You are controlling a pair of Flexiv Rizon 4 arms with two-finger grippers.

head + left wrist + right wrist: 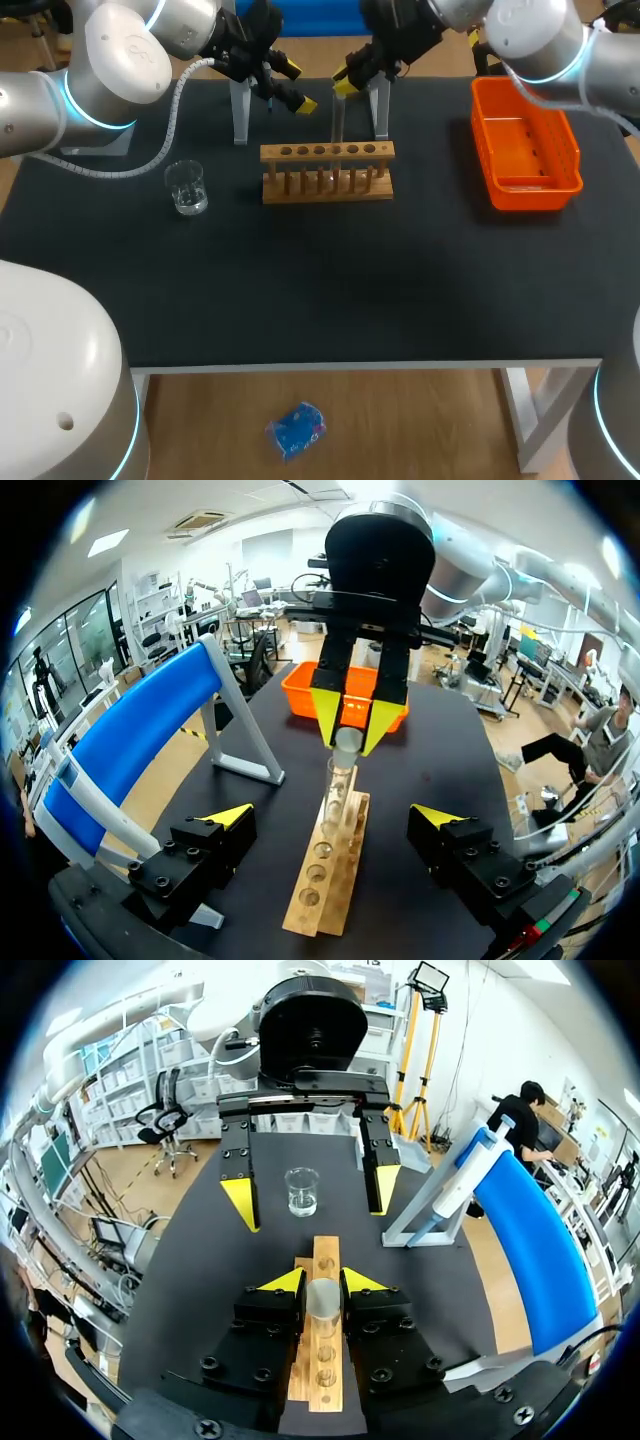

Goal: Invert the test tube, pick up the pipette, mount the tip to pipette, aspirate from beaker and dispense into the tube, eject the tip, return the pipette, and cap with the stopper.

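Right claw [323,1282] is clamped narrow on the test tube [323,1305], one yellow tip on each side of it near its top end. The tube is upright over the wooden rack [327,172], with its lower end at one of the middle holes; I can't tell if it's seated. The rack sits at the far middle of the black table [300,290], long side running left-right. Left claw [297,87] is spread wide and holding nothing. It hangs just left of the tube at the far edge, facing my right claw across the rack without touching the tube. The beaker [187,187] stands on the table left of the rack, apart from it, with clear liquid in the bottom. The pipette [470,1175] hangs on the blue stand [535,1250] behind the rack at the far side of the table, and neither claw is on it. The orange bin [525,145] is at far right, well apart from the rack, and my right arm passes above its far end.
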